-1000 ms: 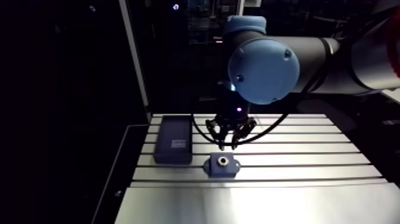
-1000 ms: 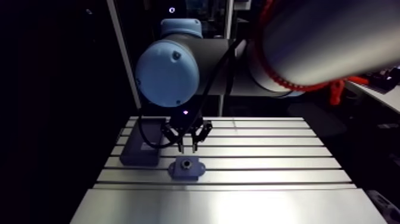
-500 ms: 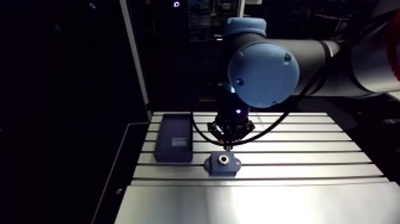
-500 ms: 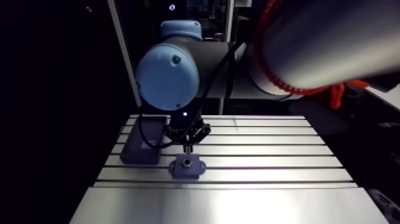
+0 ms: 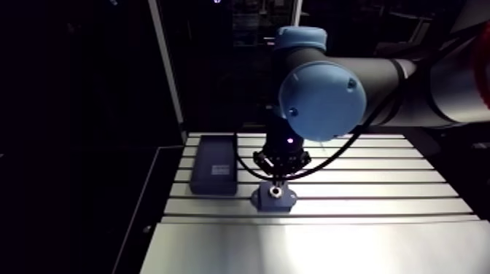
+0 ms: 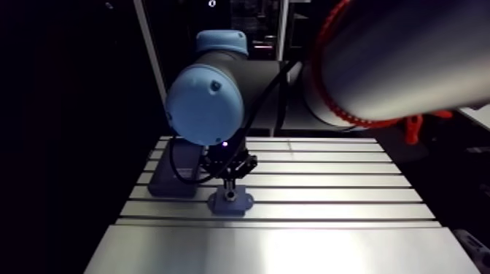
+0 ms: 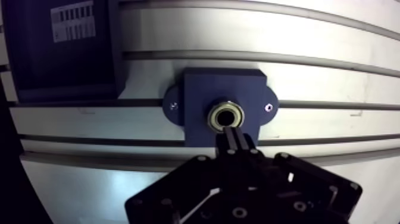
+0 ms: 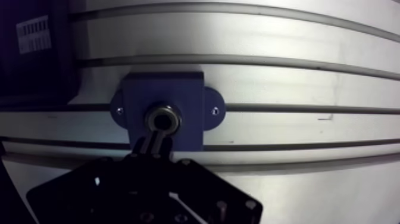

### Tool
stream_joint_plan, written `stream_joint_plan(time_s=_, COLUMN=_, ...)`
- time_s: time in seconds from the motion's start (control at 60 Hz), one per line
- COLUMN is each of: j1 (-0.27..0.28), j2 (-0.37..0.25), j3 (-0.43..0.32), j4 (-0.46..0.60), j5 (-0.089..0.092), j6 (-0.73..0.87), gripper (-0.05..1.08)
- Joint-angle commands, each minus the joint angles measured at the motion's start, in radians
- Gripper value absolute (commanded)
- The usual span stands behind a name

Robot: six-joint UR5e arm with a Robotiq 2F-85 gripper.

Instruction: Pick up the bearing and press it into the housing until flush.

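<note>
1. One dark-blue block housing (image 7: 202, 89) with a rounded ear on each of two opposite sides. There are two small screws, one in each ear (image 7: 173, 106) (image 7: 269, 108).
2. One metal ring bearing (image 7: 226, 108) sits in the round bore at the middle of the housing. Its bright rim shows all the way round a dark centre hole. The wrist view looks nearly straight down on it, so I cannot tell if it is flush with the housing's face.
3. One black two-fingered gripper (image 7: 233, 136). Its fingers are closed tight against each other with nothing between them. Their tips are at the bearing's rim on the side nearest the gripper; I cannot tell whether they touch it.
4. One flat dark rectangular box with a white printed label (image 7: 59, 59) lies just beside the housing but apart from it, nearer a side edge of the tabletop.
5. One slotted aluminium tabletop (image 7: 333, 77). Long parallel grooves run across it, and the housing spans one groove. In the arm view a smooth, ungrooved strip runs along the near edge, lit brightly, and the housing sits just behind that strip.
6. The room behind is mostly dark.
</note>
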Motion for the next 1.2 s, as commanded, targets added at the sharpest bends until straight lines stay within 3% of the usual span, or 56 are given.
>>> stream_joint_plan(time_s=0.017, j1=0.000, j2=0.010, j3=0.008, j4=-0.029, j5=0.002, j6=0.014, gripper=1.07)
stream_joint_plan(time_s=1.2, j1=0.002, j2=0.044, j3=0.007, j4=-0.048, j5=-0.001, j6=0.013, gripper=1.07)
